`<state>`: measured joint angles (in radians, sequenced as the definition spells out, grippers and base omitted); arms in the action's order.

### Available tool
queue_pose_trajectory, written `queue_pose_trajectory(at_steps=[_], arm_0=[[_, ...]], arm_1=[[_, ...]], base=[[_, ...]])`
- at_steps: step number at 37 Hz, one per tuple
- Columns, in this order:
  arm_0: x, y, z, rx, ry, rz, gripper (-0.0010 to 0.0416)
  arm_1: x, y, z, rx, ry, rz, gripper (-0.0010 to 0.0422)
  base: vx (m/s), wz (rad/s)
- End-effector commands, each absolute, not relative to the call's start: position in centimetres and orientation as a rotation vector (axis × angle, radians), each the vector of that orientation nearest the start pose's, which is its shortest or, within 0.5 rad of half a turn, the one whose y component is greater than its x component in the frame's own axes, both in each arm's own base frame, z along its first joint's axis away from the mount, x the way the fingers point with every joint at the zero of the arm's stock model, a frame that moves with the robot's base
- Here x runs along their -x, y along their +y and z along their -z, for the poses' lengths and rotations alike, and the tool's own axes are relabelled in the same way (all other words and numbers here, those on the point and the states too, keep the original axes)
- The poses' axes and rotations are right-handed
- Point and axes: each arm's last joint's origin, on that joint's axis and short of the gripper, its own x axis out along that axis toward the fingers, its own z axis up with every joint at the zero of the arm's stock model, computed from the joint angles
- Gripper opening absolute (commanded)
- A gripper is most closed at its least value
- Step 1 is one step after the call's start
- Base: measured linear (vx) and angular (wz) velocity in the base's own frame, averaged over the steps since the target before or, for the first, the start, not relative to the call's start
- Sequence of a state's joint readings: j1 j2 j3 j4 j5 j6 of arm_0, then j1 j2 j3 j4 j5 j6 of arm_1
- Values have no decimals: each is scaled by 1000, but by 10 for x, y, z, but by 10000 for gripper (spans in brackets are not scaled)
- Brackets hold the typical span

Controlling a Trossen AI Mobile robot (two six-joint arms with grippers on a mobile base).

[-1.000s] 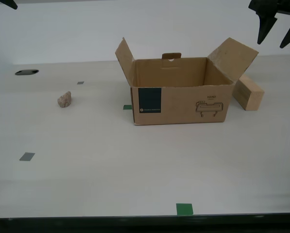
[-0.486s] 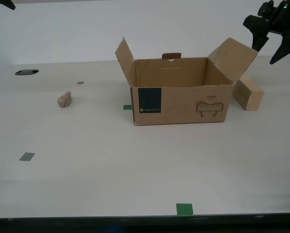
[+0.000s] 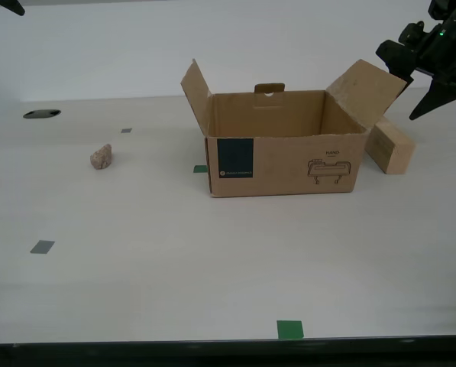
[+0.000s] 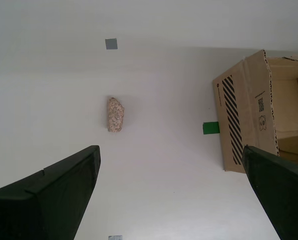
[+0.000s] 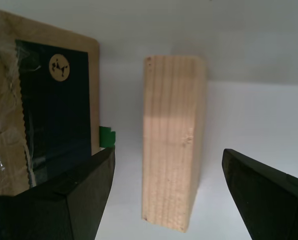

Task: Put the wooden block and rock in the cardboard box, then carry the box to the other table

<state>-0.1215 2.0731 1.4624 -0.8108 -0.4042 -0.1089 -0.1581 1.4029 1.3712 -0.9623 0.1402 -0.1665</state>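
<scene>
we are lining up on the wooden block [image 5: 172, 142], which is lying on the tabletop [image 3: 212, 260] just beside the cardboard box [image 3: 285, 153], under the box's raised side flap at the exterior view's right. our first gripper [image 5: 168, 200] is hanging above it with its jaws spread wide and holding nothing. in the first wrist view the block's long axis is running straight away from the camera, and the block is sitting between the two fingertips, nearer one of them, with bare tabletop showing on the other side. so the jaws are standing across the block's narrow width, which we judge to be the right way to take it. the box wall and its flap are close on one side, and we judge that the fingertip there is going to have little room on the way down.

the rock [image 3: 101, 157] is resting well apart from the box, toward the exterior view's left. our second gripper [image 4: 173, 195] is looking down over it with jaws also wide open and empty, the rock lying ahead of the fingertips rather than between them. the box is standing open and empty.
</scene>
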Motion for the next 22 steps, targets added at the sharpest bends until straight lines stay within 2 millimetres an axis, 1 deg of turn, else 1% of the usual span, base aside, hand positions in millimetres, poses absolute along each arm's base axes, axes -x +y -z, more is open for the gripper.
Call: queue_pose_trajectory(at_steps=[1, 9, 22], arm_0=[[-393, -36, -147, -290, 1356, -324, 300], [-389, -35, -140, -291, 1364, -326, 313], [-384, -33, -130, -292, 1375, -328, 292]], arm_1=[[-271, -47, -335, 143, 1018, 189, 389], [-271, -47, -335, 143, 1018, 188, 389], [-271, -47, -335, 143, 1020, 188, 389]], base=[[0, 0], [0, 0], [0, 0]])
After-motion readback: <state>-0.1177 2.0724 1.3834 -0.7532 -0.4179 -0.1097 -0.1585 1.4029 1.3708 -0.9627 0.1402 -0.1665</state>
